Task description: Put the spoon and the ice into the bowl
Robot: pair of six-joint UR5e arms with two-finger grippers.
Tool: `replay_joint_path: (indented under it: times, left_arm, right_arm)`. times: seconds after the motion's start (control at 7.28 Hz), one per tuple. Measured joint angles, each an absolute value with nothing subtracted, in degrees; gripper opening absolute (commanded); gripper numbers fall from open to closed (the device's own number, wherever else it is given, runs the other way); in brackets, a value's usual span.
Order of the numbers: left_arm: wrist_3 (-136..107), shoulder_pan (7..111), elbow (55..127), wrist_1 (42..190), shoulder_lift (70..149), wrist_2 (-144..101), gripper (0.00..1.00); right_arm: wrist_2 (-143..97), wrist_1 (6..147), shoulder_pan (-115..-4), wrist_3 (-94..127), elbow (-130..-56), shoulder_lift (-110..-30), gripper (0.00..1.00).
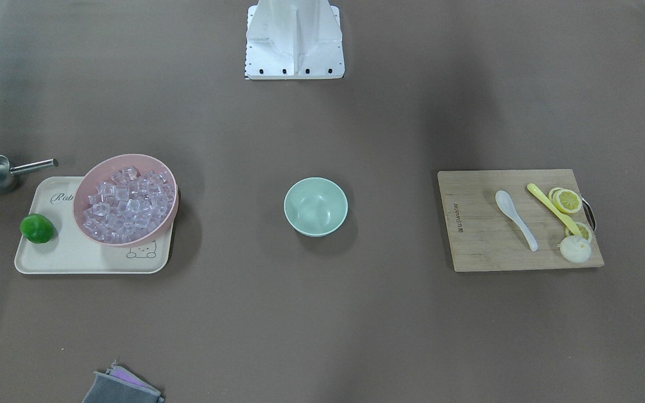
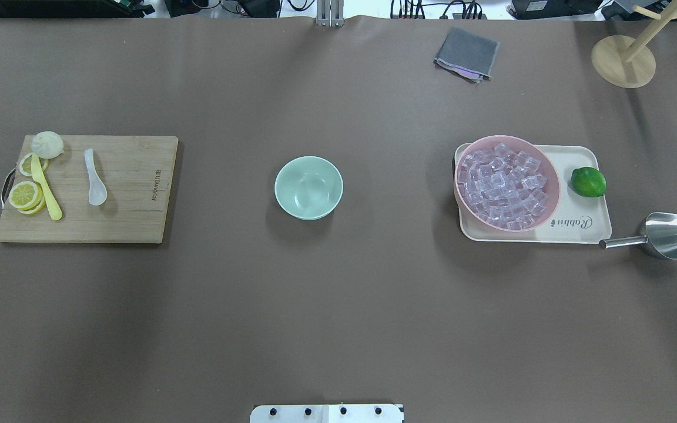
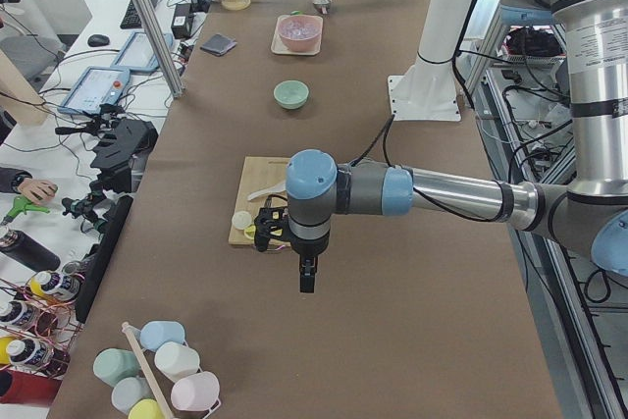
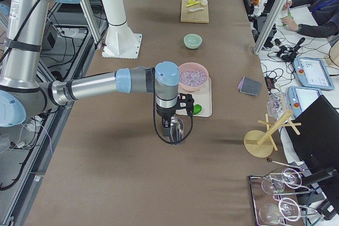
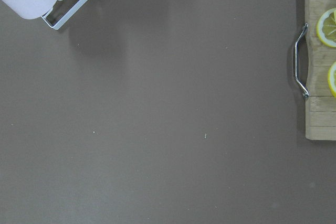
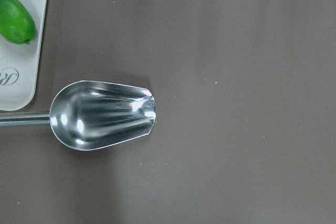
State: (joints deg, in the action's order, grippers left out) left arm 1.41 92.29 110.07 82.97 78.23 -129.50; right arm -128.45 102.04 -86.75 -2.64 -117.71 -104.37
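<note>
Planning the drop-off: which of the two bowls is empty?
The mint-green bowl standing alone; the pink bowl on the tray is full of ice.

The bowl (image 1: 316, 206) stands between the spoon (image 1: 515, 218) and the heaped ice (image 1: 126, 204).

Silver tubular arm links (image 3: 461, 191), pale-blue joint caps (image 3: 312, 176), black cable (image 3: 381, 140), black left gripper (image 3: 307, 284), white base pedestal (image 1: 294, 39), dark screw row (image 1: 284, 71).

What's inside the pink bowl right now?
The pink bowl is heaped with clear ice cubes. They cover its floor, so anything beneath them cannot be seen.
</note>
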Motion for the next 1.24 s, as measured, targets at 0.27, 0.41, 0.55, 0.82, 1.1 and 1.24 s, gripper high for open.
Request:
replay_joint_path:
  times: [0.27,0.41,0.55,0.82,1.1,1.24]
  left_arm:
    - [1.41,92.23,109.95,85.07,78.23,-129.34,0.99]
    - [1.41,92.21,109.96,85.86,78.59,-129.14,0.99]
    - [1.39,92.2,110.0,86.21,79.53,-128.97,0.99]
    - [1.27,92.21,110.05,87.26,81.82,-128.97,0.99]
    - [0.98,92.24,109.22,95.87,82.81,-129.17,0.99]
    - [0.79,92.25,107.79,102.84,82.95,-129.07,0.99]
  right_arm:
    - [-128.72,102.02,-86.73,-2.62,-117.7,-104.39,1.0]
    - [-129.53,101.63,-86.7,-2.6,-117.73,-104.31,1.0]
    - [-130.54,99.45,-86.67,-2.6,-117.72,-104.27,1.0]
    - [-131.58,89.85,-86.71,-2.3,-116.93,-104.39,1.0]
    - [-131.89,79.63,-86.74,-1.46,-116.88,-104.23,1.0]
    - [-131.98,74.99,-86.31,-0.68,-116.88,-103.69,1.0]
